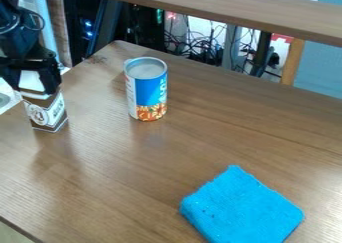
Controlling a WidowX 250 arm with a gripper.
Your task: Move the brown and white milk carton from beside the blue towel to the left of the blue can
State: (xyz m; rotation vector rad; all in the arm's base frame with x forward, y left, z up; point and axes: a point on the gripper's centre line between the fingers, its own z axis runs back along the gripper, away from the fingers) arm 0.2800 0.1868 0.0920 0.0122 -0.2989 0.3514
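The black gripper (31,82) is at the upper left, pointing down, shut on the white top of a small brown and white carton (47,112). One finger stands on each side of that top, and the carton's printed body shows below them. Its base touches the table. To the right of the carton, a blue and white can (147,92) with a picture of orange food stands upright. A folded bright blue cloth (240,209) lies flat near the front edge, right of centre.
The brown wooden table (133,172) spans most of the view. A raised wooden shelf or second tabletop (234,9) crosses the top. Behind the table's far edge are tangled cables (200,52) and dark posts. A round white object (5,98) shows at the left edge.
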